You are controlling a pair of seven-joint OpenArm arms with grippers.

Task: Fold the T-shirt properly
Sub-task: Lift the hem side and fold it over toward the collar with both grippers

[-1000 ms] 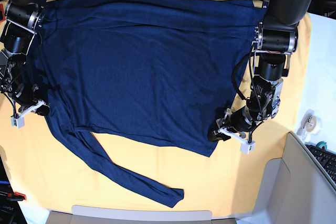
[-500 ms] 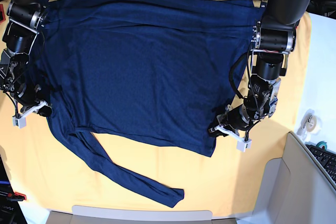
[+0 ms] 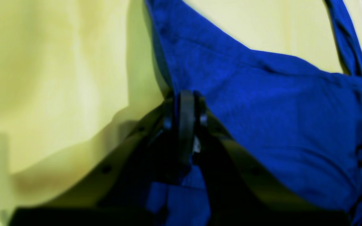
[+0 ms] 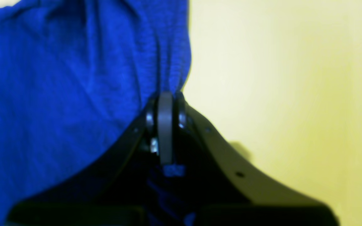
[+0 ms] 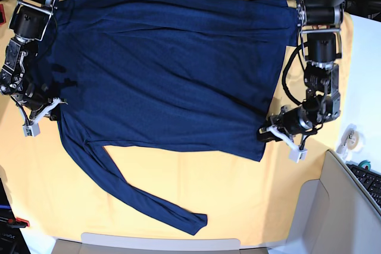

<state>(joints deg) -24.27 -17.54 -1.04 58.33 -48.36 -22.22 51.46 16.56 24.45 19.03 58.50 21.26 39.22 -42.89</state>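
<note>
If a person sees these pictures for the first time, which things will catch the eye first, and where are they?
First comes the large navy T-shirt, spread over most of the yellow-orange table cloth, with one long sleeve trailing toward the near edge. Next, the two grippers pinching its opposite sides: the left gripper is shut on the cloth at the base view's right, the right gripper at its left. Both wrist views show closed jaws biting blue fabric.
</note>
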